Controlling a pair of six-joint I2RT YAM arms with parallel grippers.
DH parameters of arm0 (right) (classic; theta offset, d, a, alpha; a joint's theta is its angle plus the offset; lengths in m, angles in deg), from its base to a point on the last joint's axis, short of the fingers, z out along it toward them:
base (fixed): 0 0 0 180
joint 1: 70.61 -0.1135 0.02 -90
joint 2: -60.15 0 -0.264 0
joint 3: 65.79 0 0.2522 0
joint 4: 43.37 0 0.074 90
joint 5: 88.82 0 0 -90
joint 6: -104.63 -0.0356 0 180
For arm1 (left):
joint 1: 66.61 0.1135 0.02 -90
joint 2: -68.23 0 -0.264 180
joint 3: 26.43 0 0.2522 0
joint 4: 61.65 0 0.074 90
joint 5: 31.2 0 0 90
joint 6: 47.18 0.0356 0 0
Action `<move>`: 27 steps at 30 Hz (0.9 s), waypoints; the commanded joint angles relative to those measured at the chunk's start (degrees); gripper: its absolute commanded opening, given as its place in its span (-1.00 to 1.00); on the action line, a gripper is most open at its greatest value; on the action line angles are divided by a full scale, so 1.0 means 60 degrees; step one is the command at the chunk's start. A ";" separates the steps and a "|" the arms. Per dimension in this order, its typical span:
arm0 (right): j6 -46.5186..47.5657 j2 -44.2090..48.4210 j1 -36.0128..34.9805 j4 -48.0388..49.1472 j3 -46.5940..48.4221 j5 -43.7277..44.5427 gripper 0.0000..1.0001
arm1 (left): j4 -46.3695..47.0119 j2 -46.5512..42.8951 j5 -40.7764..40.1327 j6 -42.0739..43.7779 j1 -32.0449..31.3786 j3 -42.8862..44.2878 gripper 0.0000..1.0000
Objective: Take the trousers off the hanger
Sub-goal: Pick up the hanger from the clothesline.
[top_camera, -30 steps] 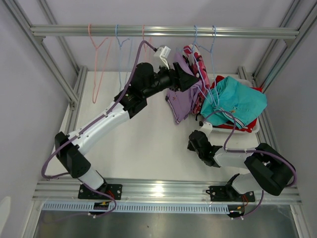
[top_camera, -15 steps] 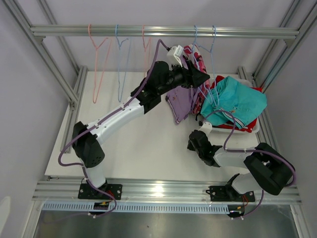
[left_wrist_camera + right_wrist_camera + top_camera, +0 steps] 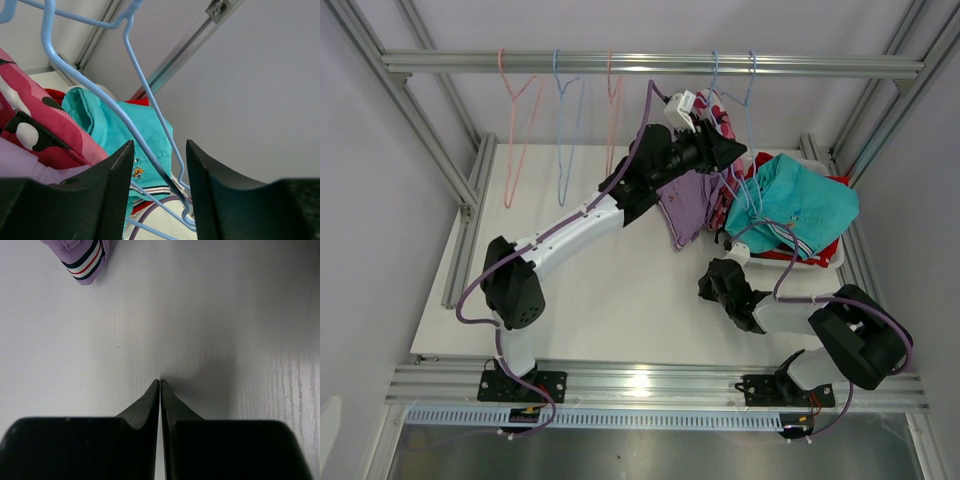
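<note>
Left pincer (image 3: 160, 150): my jaws half apart, daylight in gap, thin wire of blue hanger (image 3: 148, 92) running through; no squeeze visible. Just left of my fingers: pink camouflage trousers (image 3: 45, 120) hanging at hanger, lilac trousers (image 3: 20, 165) below them. Beyond: teal trousers (image 3: 120, 125) heaped over red trousers (image 3: 137, 102) on white tray (image 3: 825, 262). Hanger hooked on rail (image 3: 650, 64). Right pincer (image 3: 160, 382): my tips pressed together, nothing between, low over table (image 3: 225, 315), well apart from lilac trousers' striped cuff.
</note>
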 commanded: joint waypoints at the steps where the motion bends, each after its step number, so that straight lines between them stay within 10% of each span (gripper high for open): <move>1: 0.0061 -0.0107 0.0310 -0.0061 -0.0373 -0.0343 -0.88 | 0.1143 -0.0013 -0.0199 -0.0453 0.0057 -0.0013 -0.03; 27: 0.0017 -0.0473 0.0882 0.0599 -0.0579 -0.1237 -0.89 | 0.2507 -0.0627 -0.0785 -0.1275 0.0189 -0.0468 -0.77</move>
